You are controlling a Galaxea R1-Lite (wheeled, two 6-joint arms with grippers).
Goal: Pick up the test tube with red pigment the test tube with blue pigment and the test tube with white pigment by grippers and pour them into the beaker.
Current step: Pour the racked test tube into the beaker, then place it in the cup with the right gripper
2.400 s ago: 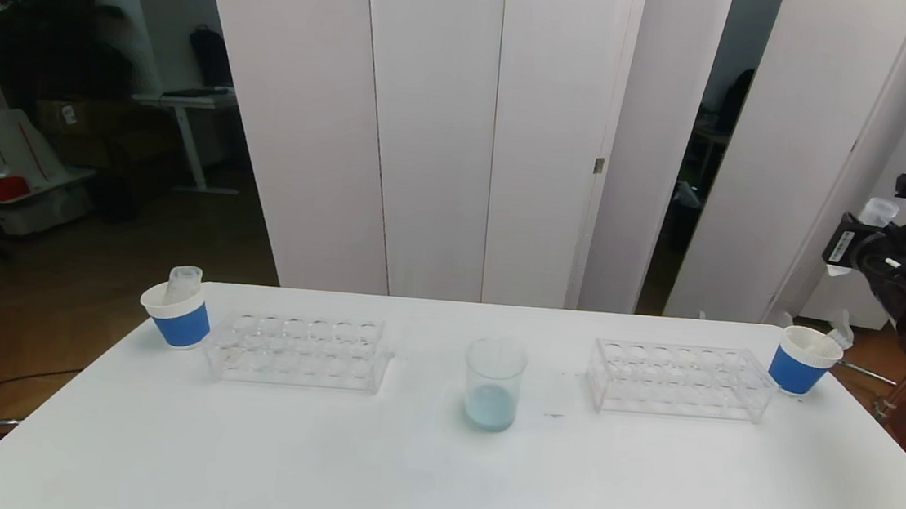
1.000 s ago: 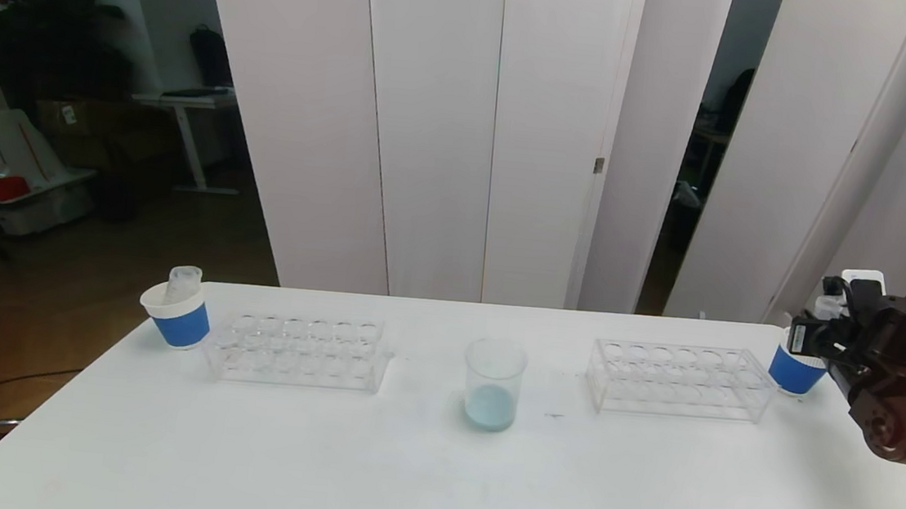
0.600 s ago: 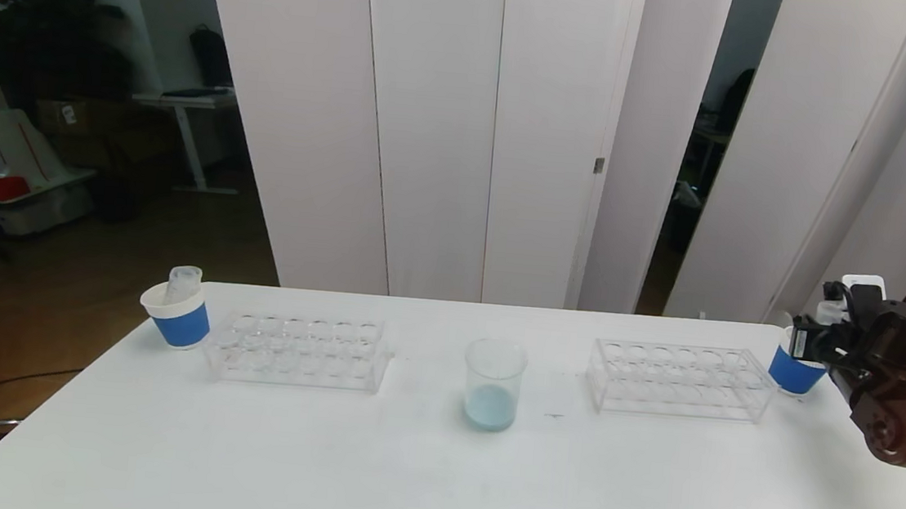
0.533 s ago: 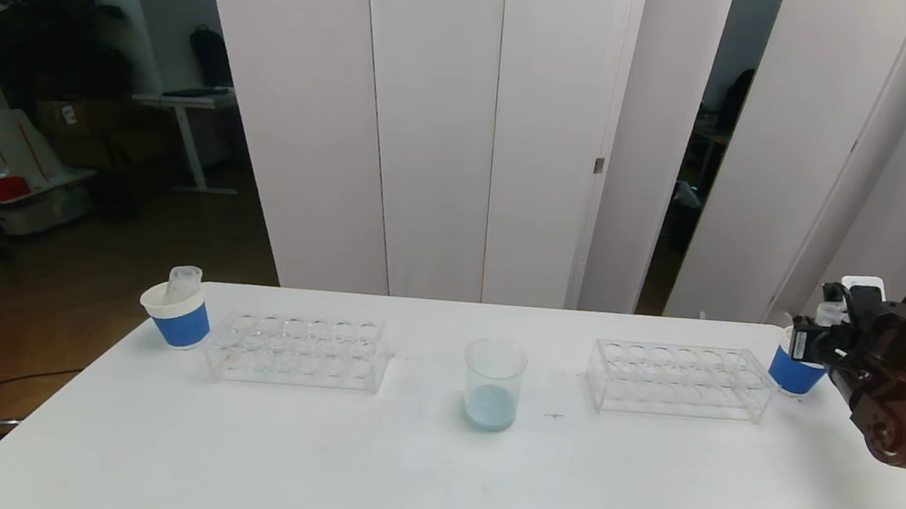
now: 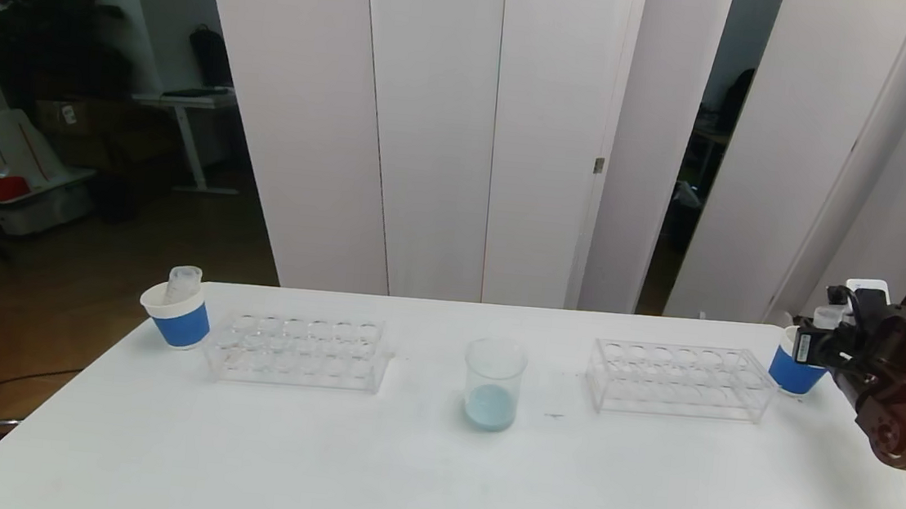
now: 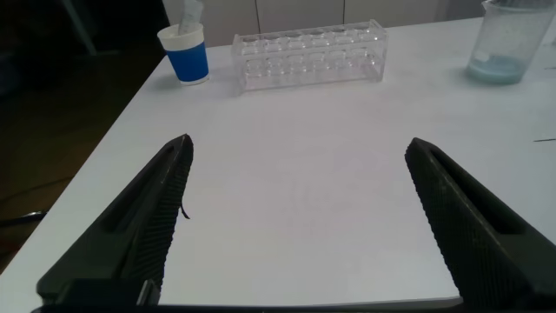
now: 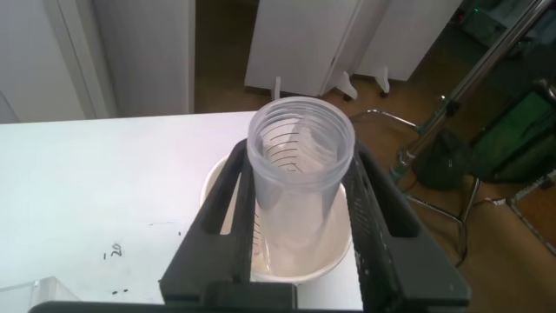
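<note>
One clear tube point(image 7: 300, 165) is held between the fingers of the right claw point(image 7: 300, 204), directly over the blue paper cup point(image 5: 794, 371) at the counter's point(image 5: 434, 466) right edge. The left claw point(image 6: 300, 187) is spread wide above bare counter. The beaker point(image 5: 493, 384) stands mid-counter between two racks.

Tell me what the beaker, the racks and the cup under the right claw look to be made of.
Beaker: clear glass or plastic, pale blue contents showing through.
Racks: clear, hard-edged, probably acrylic.
Cup under the right claw: matte white rim, likely paper; blue band in the head view.
</note>
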